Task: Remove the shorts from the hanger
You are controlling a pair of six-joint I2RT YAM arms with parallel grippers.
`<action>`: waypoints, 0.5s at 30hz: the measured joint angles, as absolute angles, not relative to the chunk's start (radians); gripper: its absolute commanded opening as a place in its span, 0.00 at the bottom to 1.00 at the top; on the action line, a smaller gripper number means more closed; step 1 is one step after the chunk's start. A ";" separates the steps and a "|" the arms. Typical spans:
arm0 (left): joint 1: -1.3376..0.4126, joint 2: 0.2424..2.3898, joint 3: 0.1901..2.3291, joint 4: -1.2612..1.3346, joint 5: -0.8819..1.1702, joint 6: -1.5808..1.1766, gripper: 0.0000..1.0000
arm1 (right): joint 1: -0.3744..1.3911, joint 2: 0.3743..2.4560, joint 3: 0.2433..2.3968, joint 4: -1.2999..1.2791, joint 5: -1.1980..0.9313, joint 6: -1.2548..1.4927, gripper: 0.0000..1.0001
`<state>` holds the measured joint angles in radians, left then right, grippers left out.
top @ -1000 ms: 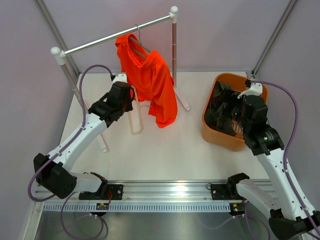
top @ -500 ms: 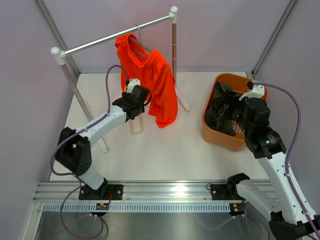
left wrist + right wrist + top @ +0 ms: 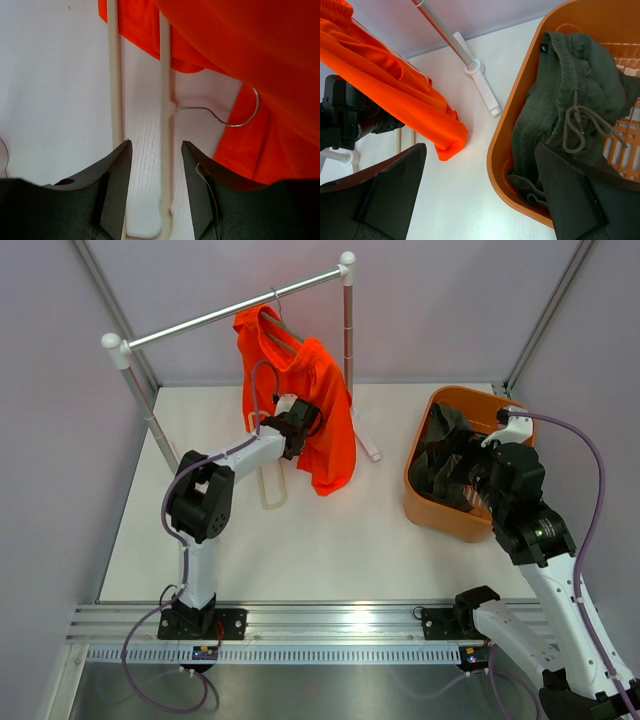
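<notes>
The bright orange shorts (image 3: 315, 410) hang on the dark grey hanger (image 3: 284, 336), whose wire hook sits over the rail. My left gripper (image 3: 306, 424) is open and empty, right against the left side of the shorts at mid-height. In the left wrist view the shorts (image 3: 250, 55) fill the upper right beyond my open left gripper (image 3: 155, 146). My right gripper (image 3: 462, 476) is open and empty above the basket. In the right wrist view my right gripper (image 3: 480, 147) has its jaws wide apart, with the shorts (image 3: 405, 95) far to the left.
A pale cream-white hanger (image 3: 270, 486) lies on the table under the left gripper; its bars and wire hook (image 3: 235, 117) show in the left wrist view. An orange basket (image 3: 430, 510) holds dark green clothes (image 3: 570, 100). The clothes rack (image 3: 235, 310) stands at the back, with its foot (image 3: 482, 82) near the basket.
My left arm has swung right and reached out to the shorts, away from the left rack post. The right arm has shifted only slightly over the basket.
</notes>
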<state>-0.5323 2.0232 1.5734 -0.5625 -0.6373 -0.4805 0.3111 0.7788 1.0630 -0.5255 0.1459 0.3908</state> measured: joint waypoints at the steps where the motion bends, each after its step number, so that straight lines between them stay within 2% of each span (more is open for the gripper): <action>1: -0.528 2.033 1.575 -0.566 -0.637 -0.482 0.47 | 0.311 0.776 1.057 -0.527 0.148 0.389 1.00; 15: -0.517 2.082 1.454 -0.521 -0.610 -0.496 0.46 | 0.311 0.749 1.026 -0.552 0.149 0.387 1.00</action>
<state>-0.5171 2.0819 1.4540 -0.5209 -0.6102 -0.4965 0.3111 0.7494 1.0264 -0.5522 0.1486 0.3874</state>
